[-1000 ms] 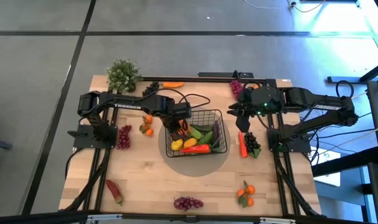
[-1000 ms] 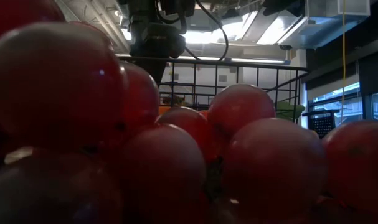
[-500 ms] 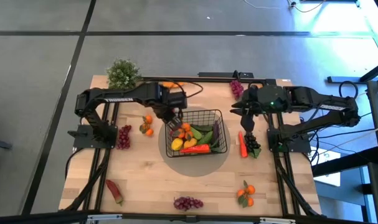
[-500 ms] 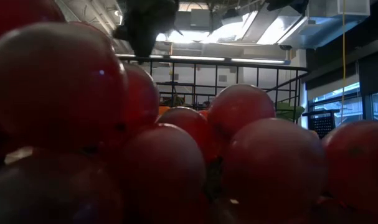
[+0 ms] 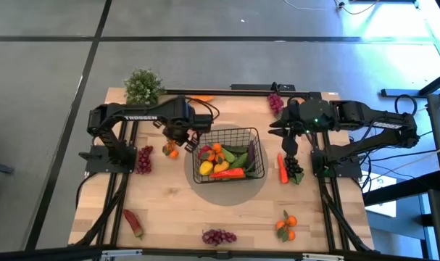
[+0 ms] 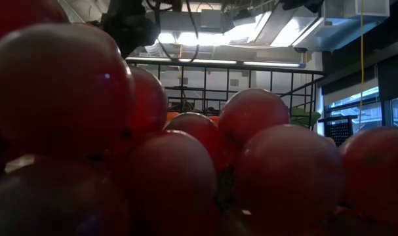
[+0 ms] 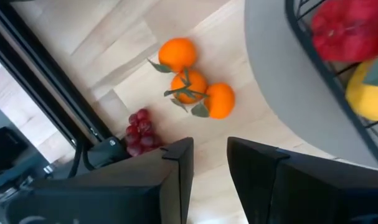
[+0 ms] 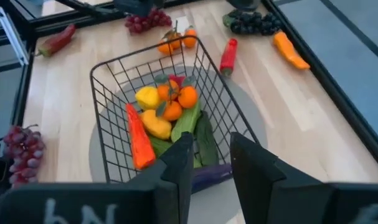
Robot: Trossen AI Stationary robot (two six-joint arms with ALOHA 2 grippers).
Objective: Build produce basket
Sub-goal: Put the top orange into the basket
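Observation:
The black wire basket (image 5: 234, 131) (image 8: 145, 53) stands on a round grey mat mid-table. In it lie a yellow lemon (image 8: 147, 97), oranges (image 8: 179, 99), green cucumbers (image 8: 187, 122) and a red-orange piece (image 8: 135, 142). My left gripper (image 5: 186, 136) (image 7: 210, 149) hangs open and empty, pointing down, just left of the basket above bare wood beside a cluster of three oranges (image 7: 192, 87). At the basket's right side, my right gripper (image 5: 276, 132) (image 8: 207, 155) hovers open and empty, slanting down toward the basket. Red grapes (image 6: 185, 151) fill the low view.
Loose produce lies around: red grapes (image 5: 143, 159) at the left, a red pepper (image 5: 134, 222), grapes (image 5: 218, 236) and oranges (image 5: 286, 226) along the near edge, a red piece (image 5: 283, 168) with dark grapes (image 5: 295, 168) at the right. A potted plant (image 5: 143, 87) stands far left.
My left gripper has risen out of the basket and gone toward the table's left edge, rolling about its own axis and tipping to point straight down. An orange cluster stays in the basket where the gripper was. My right arm has kept still.

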